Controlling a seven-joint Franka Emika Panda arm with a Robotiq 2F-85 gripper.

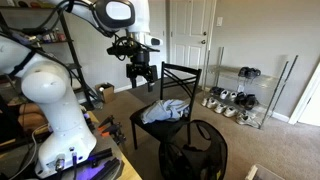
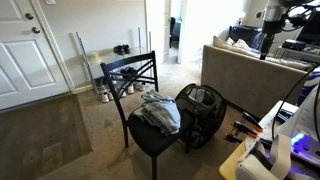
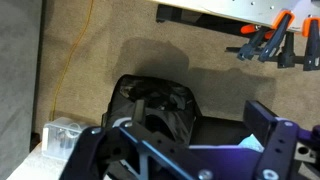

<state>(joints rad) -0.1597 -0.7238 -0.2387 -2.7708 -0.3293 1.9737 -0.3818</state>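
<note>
Gaping wide, jaws of the gripper [image 1: 141, 80] hang empty.

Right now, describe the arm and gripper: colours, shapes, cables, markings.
The arm is glossy white, built of rounded, bulbous segments with black rings at the joints. Dark cables seem to trail along its upper links. The gripper is black and blocky. In the wrist view its fingers are angular dark bars. No markings can be read.
</note>
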